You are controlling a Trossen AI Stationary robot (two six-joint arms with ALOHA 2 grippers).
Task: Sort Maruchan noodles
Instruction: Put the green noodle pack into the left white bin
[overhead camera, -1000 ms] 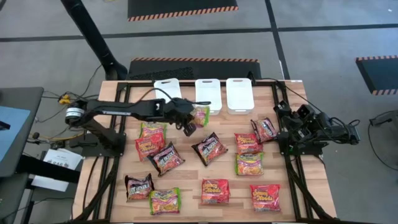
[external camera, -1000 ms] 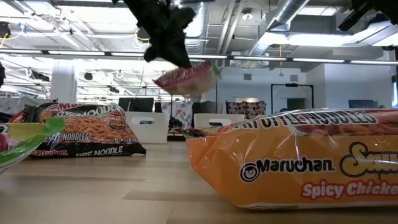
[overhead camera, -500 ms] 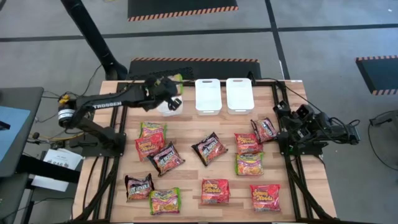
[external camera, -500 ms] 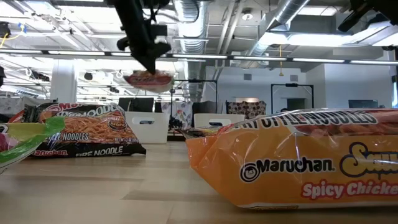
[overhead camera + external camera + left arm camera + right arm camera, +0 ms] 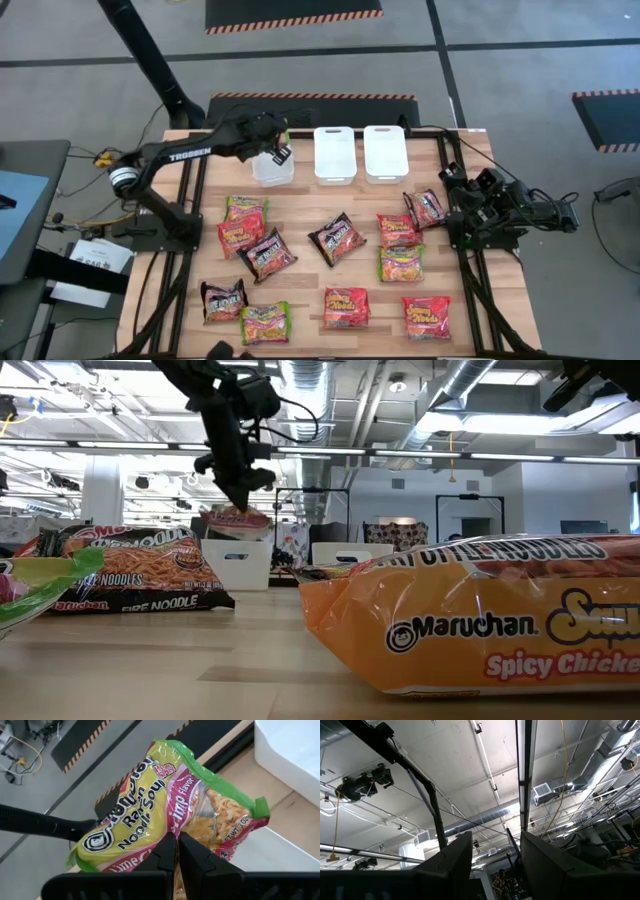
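Observation:
My left gripper (image 5: 240,498) is shut on a green-edged Maruchan noodle packet (image 5: 150,810) and holds it over the leftmost white tub (image 5: 272,170) at the table's far edge. From the high view the arm hides most of this packet; in the low view the packet (image 5: 238,518) hangs just above the tub's rim (image 5: 237,545). Several other packets lie flat on the table, among them a black one (image 5: 336,238) and a red-orange one (image 5: 426,317). My right gripper (image 5: 496,850) waits open at the table's right edge, pointing up at the ceiling. My left gripper pinches the packet between its two fingers (image 5: 167,857), on the printed face near one long edge (image 5: 172,830). The fingers slant down at it from the table's left. The packet is lifted clear and lies roughly level under the fingertips, above the left tub.
Two more white tubs (image 5: 335,153) (image 5: 385,152) stand beside the left one along the far edge. Packets lie scattered over the wooden table, green-edged (image 5: 245,209) (image 5: 401,263), black (image 5: 224,298) and red-orange (image 5: 346,307). The folded right arm (image 5: 500,205) sits at the right edge.
My left gripper has swung toward the table's far left with the packet still in its shut fingers, from in front of the middle tub to over the left tub. The packet has turned with the wrist and stayed clear of the table.

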